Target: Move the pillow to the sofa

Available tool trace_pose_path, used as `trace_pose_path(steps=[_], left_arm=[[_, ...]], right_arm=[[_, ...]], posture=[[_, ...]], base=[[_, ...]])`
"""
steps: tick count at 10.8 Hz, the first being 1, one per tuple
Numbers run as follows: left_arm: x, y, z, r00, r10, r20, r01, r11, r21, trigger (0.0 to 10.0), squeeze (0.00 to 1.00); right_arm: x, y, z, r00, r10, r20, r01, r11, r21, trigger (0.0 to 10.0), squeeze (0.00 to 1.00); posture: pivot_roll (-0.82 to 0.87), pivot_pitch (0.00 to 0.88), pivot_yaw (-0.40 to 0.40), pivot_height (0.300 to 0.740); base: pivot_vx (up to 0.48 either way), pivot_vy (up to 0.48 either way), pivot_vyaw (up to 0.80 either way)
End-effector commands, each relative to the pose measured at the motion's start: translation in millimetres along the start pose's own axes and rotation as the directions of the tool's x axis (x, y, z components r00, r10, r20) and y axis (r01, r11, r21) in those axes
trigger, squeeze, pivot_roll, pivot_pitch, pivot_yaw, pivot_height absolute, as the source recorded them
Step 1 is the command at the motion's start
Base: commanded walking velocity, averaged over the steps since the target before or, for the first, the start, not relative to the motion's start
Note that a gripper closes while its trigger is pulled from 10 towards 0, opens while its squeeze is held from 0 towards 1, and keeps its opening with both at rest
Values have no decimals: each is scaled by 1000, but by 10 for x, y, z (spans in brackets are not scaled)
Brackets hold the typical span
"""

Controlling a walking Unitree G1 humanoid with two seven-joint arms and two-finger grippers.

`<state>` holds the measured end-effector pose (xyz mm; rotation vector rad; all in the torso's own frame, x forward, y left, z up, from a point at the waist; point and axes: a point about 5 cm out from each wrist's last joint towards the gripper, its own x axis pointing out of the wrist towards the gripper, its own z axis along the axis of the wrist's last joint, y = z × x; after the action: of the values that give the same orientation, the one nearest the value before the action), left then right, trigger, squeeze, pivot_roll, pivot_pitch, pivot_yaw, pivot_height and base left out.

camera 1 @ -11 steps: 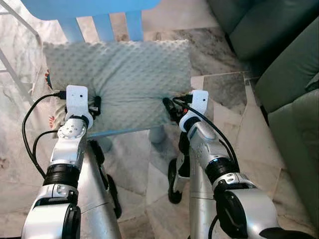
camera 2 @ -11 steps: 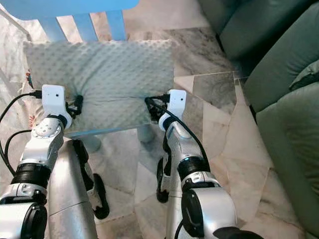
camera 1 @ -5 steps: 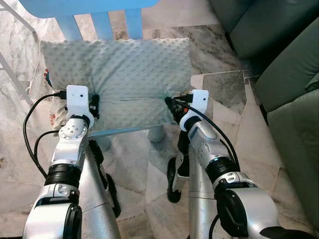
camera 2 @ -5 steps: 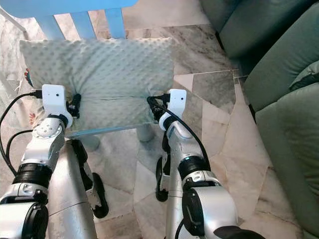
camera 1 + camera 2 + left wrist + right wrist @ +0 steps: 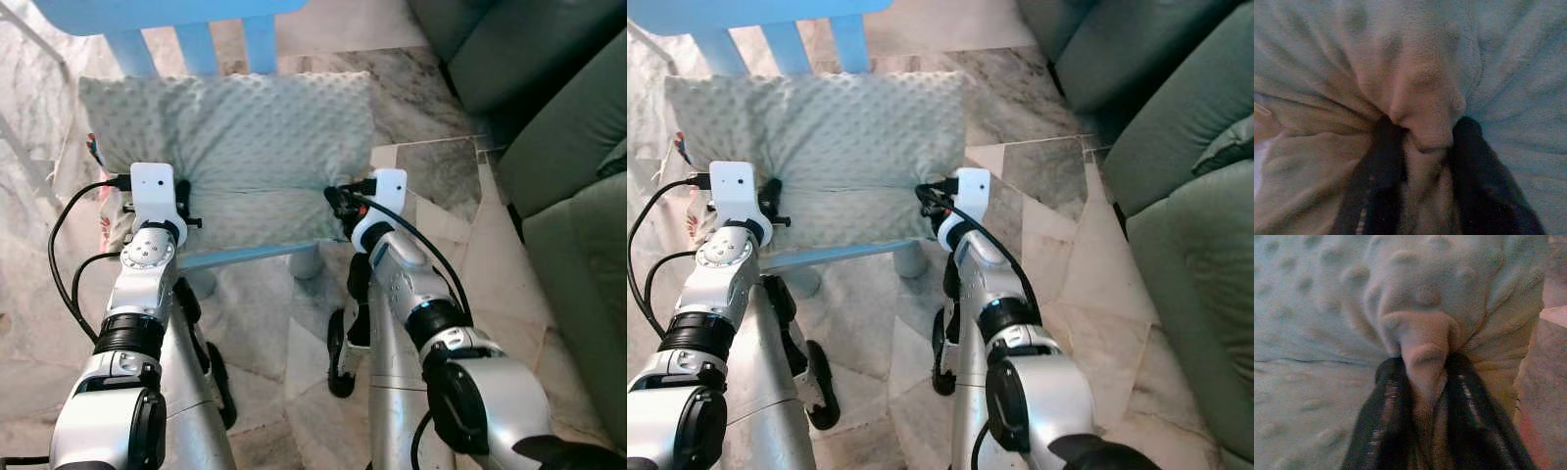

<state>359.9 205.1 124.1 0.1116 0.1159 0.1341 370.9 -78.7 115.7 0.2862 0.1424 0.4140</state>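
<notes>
The left gripper and right gripper each pinch a fold of the dotted pillow — a blue chair beyond it, the green sofa right of the right gripper.

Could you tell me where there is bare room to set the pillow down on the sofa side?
The green sofa cushions on the robot's right look bare, as does the marble floor between sofa and blue chair. It is crowded at the chair: the pillow covers the seat, with the left gripper and right gripper each pinching a fold.
</notes>
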Motion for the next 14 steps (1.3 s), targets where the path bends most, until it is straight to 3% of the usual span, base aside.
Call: trace_pose_path(steps=[1, 3, 8, 11, 12, 13, 14], left_arm=[[-72, 41, -313, 992, 25, -125, -23, 1000, 13, 0, 0], [-85, 121, -292, 994, 63, -92, -61, 998, 21, 0, 0], [-127, 117, -147, 994, 111, 20, -112, 993, 35, 0, 0], [-376, 149, -203, 992, 97, 80, -102, 993, 63, 0, 0], [-499, 144, -260, 992, 90, 89, -96, 993, 68, 0, 0], [-618, 88, -283, 992, 68, 109, -76, 995, 67, 0, 0], [-744, 24, -259, 990, 50, 135, -59, 996, 61, 0, 0]], right_arm=[[-64, -38, -218, 996, -11, -89, 14, 999, 29, 0, 0], [-65, -57, -194, 997, -2, -82, 3, 1000, 23, 0, 0], [-111, -159, -120, 998, 37, -58, -37, 999, -10, 0, 0], [-341, -239, -78, 995, 95, 22, -92, 989, -116, 0, 0], [-516, -230, -66, 990, 134, 45, -123, 975, -187, 0, 0], [-648, -290, -46, 993, 94, 69, -75, 969, -236, 10000, 0], [-749, -347, -9, 995, 31, 98, -3, 960, -281, 10000, 0]], posture=[[-10, 364, -88, 475], [-10, 323, -80, 475], [-13, 170, -38, 475], [6, 88, -26, 475], [1, 62, -22, 475], [3, 48, -24, 475], [1, 44, -26, 475]], base=[[0, 0, 0], [0, 0, 0], [0, 0, 0], [0, 0, 0], [0, 0, 0], [0, 0, 0], [0, 0, 0]])
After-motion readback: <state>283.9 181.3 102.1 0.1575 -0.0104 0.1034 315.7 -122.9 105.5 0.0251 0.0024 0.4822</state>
